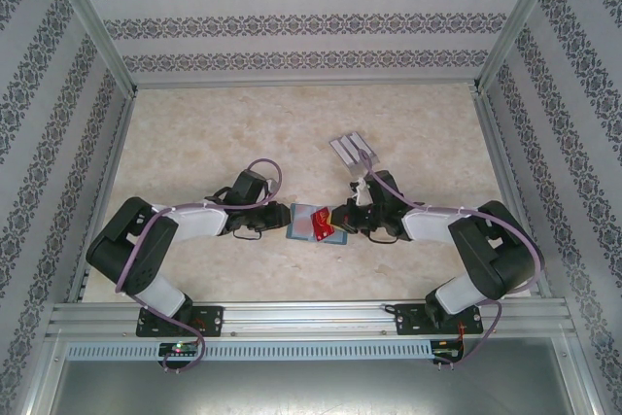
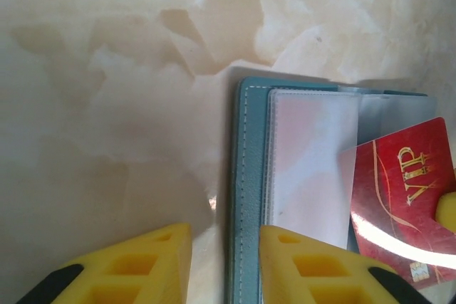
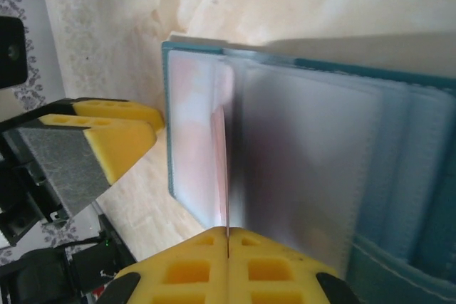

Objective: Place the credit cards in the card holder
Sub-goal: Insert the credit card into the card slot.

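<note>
The card holder (image 1: 299,224) lies open on the table between both arms, a teal-blue case with clear sleeves (image 2: 313,161) inside. One red credit card (image 2: 406,190) marked VIP hangs tilted over its right half. My right gripper (image 3: 228,236) is shut on that card (image 3: 226,165), seen edge-on above the sleeves (image 3: 306,161). Whether the card's edge is inside a sleeve I cannot tell. My left gripper (image 2: 224,247) is open and straddles the holder's teal left edge (image 2: 246,176), with one finger (image 2: 306,265) over the sleeve and the other over bare table.
A pale grey three-ribbed piece (image 1: 352,151) lies behind the right gripper (image 1: 338,219). Patterned walls and metal rails (image 1: 107,46) close in the marble-look table (image 1: 194,133) on three sides. The left gripper (image 1: 280,219) faces the right one across the holder.
</note>
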